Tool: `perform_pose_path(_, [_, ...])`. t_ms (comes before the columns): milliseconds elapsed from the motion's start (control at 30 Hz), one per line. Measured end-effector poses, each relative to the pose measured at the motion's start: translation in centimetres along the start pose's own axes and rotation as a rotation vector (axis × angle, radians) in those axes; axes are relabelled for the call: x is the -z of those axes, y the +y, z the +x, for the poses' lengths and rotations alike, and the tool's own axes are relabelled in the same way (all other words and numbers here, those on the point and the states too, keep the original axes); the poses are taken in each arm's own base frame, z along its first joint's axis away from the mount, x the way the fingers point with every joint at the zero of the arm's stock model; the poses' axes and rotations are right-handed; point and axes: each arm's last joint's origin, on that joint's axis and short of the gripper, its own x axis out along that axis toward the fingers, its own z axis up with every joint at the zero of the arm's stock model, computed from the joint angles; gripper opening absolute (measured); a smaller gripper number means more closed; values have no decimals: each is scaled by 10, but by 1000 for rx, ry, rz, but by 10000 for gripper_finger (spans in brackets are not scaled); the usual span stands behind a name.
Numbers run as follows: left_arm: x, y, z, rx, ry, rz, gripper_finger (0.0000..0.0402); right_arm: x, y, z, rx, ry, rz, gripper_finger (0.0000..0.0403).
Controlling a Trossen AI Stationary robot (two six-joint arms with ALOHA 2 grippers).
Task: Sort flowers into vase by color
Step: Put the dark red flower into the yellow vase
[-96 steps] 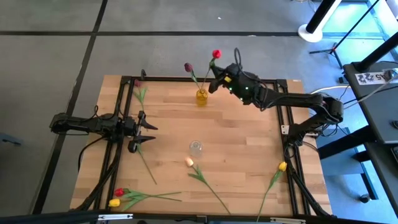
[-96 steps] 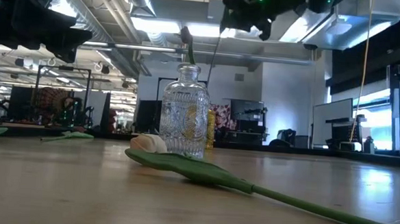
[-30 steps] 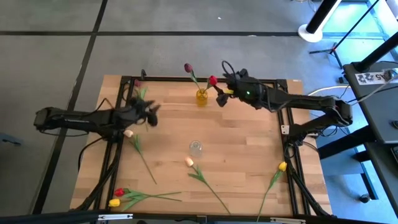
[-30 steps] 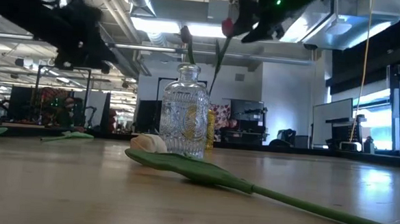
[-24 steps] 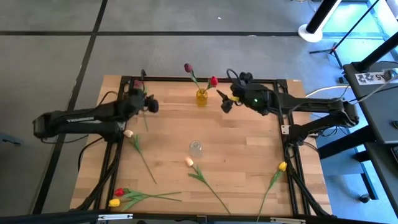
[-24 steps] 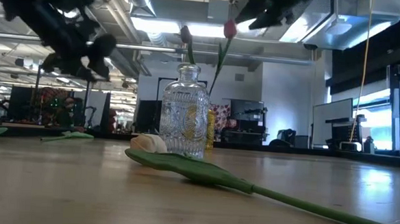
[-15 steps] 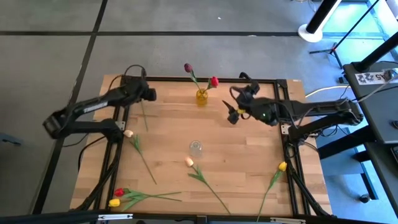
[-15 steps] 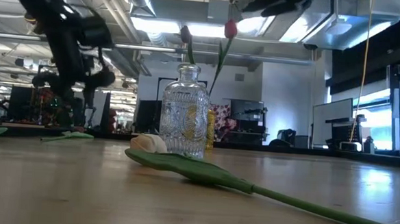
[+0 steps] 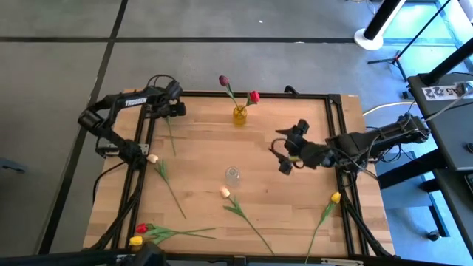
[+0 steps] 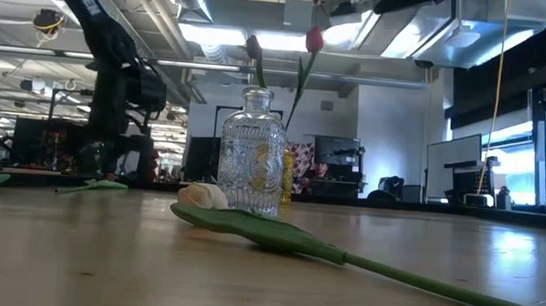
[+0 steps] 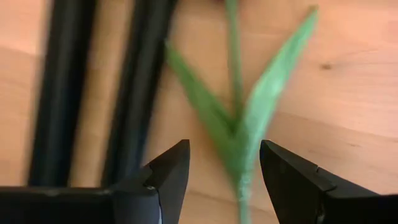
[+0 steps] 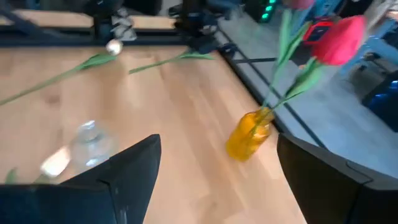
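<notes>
A yellow vase [image 9: 239,115] at the table's far middle holds a dark purple tulip [image 9: 223,80] and a red tulip [image 9: 254,96]. A clear glass vase [image 9: 233,175] stands at mid-table. One flower [image 9: 168,129] lies at the far left, its head hidden under my left arm. My left gripper [image 11: 224,149] hovers open over its stem and leaves [image 11: 239,134], a finger on either side. My right gripper [image 9: 280,152] hangs open in the air to the right of the clear vase, facing the yellow vase [image 12: 249,134].
Loose flowers lie on the table: a peach one [image 9: 225,192] near the clear vase, a pale one [image 9: 153,158] at the left, red [image 9: 140,228] and yellow [image 9: 135,240] ones at the near left, a yellow one [image 9: 335,197] at the right. Black frame rails [image 11: 134,81] run beside the left gripper.
My left gripper has swung toward the table's far left corner and now stands over the flower lying there. My right gripper has drawn back from the yellow vase toward the table's right and near side. The red tulip stays standing in the yellow vase.
</notes>
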Motion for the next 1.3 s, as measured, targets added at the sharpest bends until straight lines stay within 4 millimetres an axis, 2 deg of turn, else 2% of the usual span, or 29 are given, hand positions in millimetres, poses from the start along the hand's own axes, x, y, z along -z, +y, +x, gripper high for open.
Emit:
perform_pose_path(233, [3,-6,15,2,80,-33,188,14,16,-17,-68,64,20,319])
perform_pose_path(333, [7,-7,22,0,102,-45,173,22,21,-26,-53,92,25,319])
perform_pose_path(433, [8,-11,22,11,87,-13,136,29,25,-34,-43,111,28,319])
perform_pose_path(633, [16,-17,10,45,3,30,20,39,36,-52,-92,127,5,319])
perform_pose_path(700, [18,-17,0,75,-21,50,12,41,39,-57,-110,128,2,319])
perform_pose_path(800, [21,-16,-27,169,-120,93,12,43,42,-62,-133,125,-5,319])
perform_pose_path(967, [42,-10,-93,421,-366,172,11,46,46,-69,-163,117,-24,319])
perform_pose_path(1033, [61,-7,-123,608,-489,225,10,49,47,-67,-140,100,-23,319])
perform_pose_path(1100, [87,-3,-145,815,-592,300,10,56,48,-63,-106,88,-36,319])
perform_pose_path(1233, [133,-1,-169,1161,-871,421,10,69,50,-52,-31,35,-31,319])
perform_pose_path(1300, [152,-2,-173,1296,-1003,476,10,73,50,-45,9,8,-12,319])
